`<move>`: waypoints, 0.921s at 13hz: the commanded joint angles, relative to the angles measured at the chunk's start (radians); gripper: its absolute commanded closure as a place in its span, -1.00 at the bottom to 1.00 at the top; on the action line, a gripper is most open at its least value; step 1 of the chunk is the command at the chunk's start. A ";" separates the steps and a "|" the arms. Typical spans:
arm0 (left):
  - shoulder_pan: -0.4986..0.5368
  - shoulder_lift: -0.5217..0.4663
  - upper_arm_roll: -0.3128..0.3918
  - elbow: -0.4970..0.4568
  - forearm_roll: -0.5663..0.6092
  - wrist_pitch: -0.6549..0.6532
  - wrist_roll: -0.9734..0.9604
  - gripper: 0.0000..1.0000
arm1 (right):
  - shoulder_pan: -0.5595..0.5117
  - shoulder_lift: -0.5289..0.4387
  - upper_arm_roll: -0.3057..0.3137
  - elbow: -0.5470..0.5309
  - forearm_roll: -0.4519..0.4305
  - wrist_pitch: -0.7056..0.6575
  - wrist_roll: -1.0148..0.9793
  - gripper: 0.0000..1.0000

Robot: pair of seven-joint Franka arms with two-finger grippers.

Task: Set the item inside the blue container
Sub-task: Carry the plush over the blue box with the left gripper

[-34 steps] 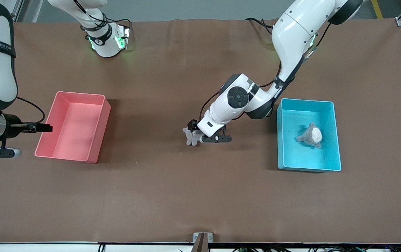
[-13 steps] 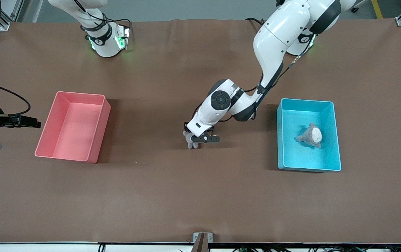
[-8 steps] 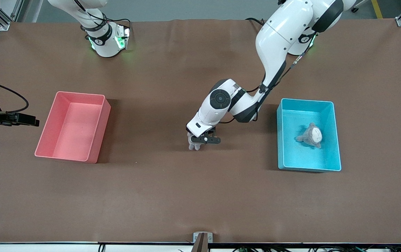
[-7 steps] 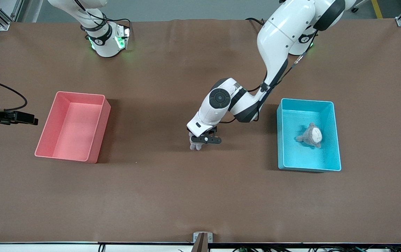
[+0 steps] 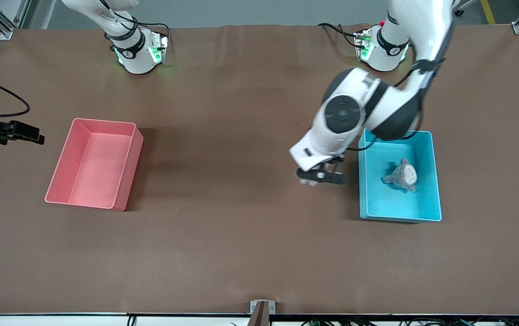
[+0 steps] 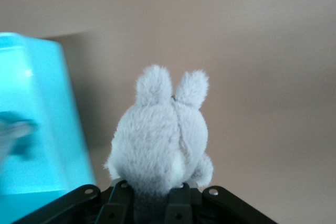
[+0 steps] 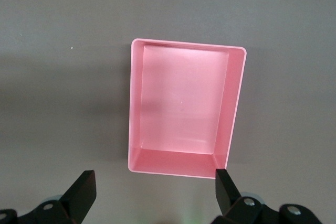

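Observation:
My left gripper is shut on a grey plush toy with two ears and holds it up off the table, just beside the blue container. In the left wrist view the left gripper clamps the toy's lower body, with the cyan wall of the blue container close alongside. A second grey plush lies inside the blue container. My right gripper hangs open and empty over the table's right-arm end; in its wrist view the right gripper shows its fingers spread wide.
A pink bin with nothing in it stands toward the right arm's end, and also fills the right wrist view, pink bin. Brown table surface lies between the two bins.
The left gripper finished shutting on the plush at the table's middle, lifted it and carried it to beside the blue container. The right gripper drifted slightly away from the pink bin.

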 commanded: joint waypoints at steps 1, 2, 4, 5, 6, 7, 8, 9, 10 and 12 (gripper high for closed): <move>0.096 -0.136 -0.010 -0.193 0.026 0.035 0.125 0.63 | 0.011 -0.113 0.002 -0.125 -0.014 0.039 0.012 -1.00; 0.128 -0.167 -0.012 -0.239 0.050 0.048 0.167 0.63 | 0.009 -0.131 0.002 -0.136 -0.014 0.039 0.011 -1.00; 0.206 -0.192 -0.013 -0.288 0.057 0.052 0.247 0.63 | 0.006 -0.155 0.000 -0.139 -0.015 0.025 0.011 -1.00; 0.254 -0.196 -0.015 -0.311 0.057 0.061 0.311 0.63 | 0.004 -0.168 0.000 -0.145 -0.015 0.019 0.011 -1.00; 0.292 -0.197 -0.015 -0.328 0.055 0.072 0.369 0.63 | 0.003 -0.179 0.000 -0.145 -0.015 0.016 0.011 -1.00; 0.318 -0.197 -0.015 -0.358 0.055 0.095 0.395 0.63 | 0.003 -0.190 0.000 -0.145 -0.017 0.010 0.011 -1.00; 0.323 -0.197 -0.015 -0.398 0.055 0.129 0.399 0.64 | 0.003 -0.194 -0.001 -0.144 -0.023 0.003 0.011 -1.00; 0.328 -0.197 -0.013 -0.432 0.057 0.167 0.402 0.64 | 0.004 -0.204 0.000 -0.142 -0.038 0.000 0.011 -1.00; 0.349 -0.195 -0.013 -0.464 0.057 0.207 0.406 0.64 | 0.004 -0.207 0.002 -0.141 -0.043 -0.004 0.011 -1.00; 0.365 -0.175 -0.015 -0.504 0.055 0.261 0.406 0.64 | 0.006 -0.210 0.002 -0.133 -0.044 -0.029 0.011 -1.00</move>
